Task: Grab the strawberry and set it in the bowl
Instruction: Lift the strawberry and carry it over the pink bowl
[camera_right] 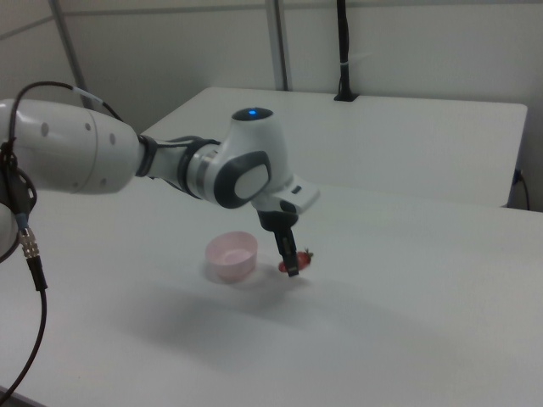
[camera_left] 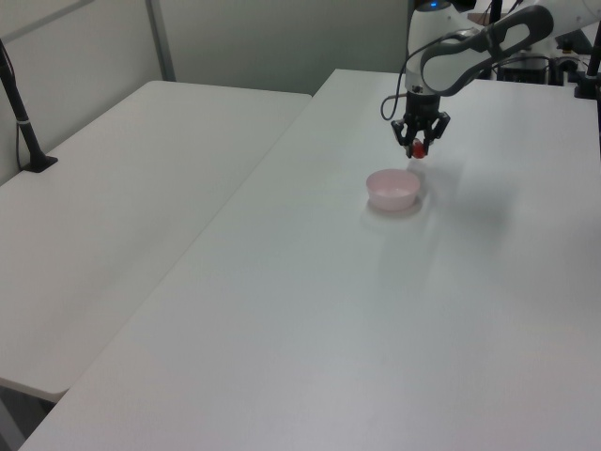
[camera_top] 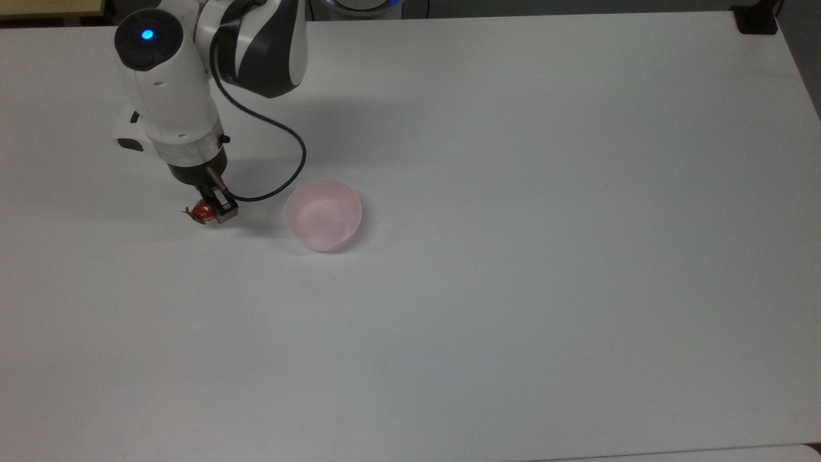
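Note:
The small red strawberry is clamped between the fingers of my gripper, which is shut on it. In the left view the strawberry hangs in the gripper a little above the table, just beyond the bowl. The pale pink bowl stands empty on the table, to the top view's right of the gripper. From the right view, the strawberry sits at the tip of the gripper, close beside the bowl on the right view's right.
The white table stretches wide and bare to the top view's right of the bowl. A black cable loops from the wrist toward the bowl. A black clamp sits at the far corner. A second table adjoins.

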You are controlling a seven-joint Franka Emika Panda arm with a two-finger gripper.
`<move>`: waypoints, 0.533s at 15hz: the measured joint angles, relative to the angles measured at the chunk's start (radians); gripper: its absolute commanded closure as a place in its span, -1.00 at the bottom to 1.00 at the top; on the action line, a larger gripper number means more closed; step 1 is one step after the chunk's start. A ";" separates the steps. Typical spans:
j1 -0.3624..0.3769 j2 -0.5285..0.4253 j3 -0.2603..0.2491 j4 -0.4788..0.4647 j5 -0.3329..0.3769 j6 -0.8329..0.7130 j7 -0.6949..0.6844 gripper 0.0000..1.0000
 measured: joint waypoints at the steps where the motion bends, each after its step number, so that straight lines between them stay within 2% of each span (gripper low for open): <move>1: 0.003 -0.013 0.019 0.000 -0.001 -0.003 -0.001 0.26; 5: 0.038 -0.055 0.091 0.000 -0.002 -0.013 -0.001 0.26; 8: 0.069 -0.058 0.119 -0.003 -0.003 -0.014 0.000 0.26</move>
